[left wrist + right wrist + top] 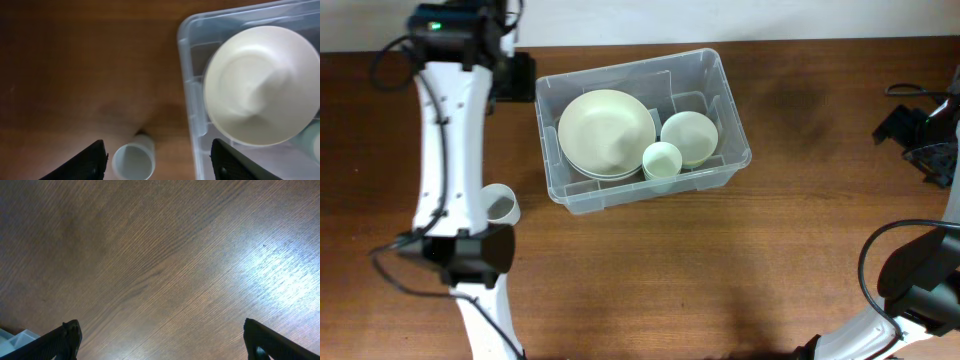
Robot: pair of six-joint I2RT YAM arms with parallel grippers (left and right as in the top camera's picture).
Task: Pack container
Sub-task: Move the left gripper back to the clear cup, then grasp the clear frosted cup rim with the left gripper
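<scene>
The left pincer point(159, 159), jaws open, hangs over a white cup point(133, 161), seemingly lining up a grab. Beside it the container point(191, 95) holds nested bowls point(260, 85); the right pincer point(162, 340) waits open.

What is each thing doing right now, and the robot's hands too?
container: open-topped, partly packed
large bowl: inside the container
small bowl: inside the container, empty
packed cup: inside the container, beside the bowls
loose cup: on the table, not packed
left gripper: open, holding nothing
right gripper: open, holding nothing
</scene>
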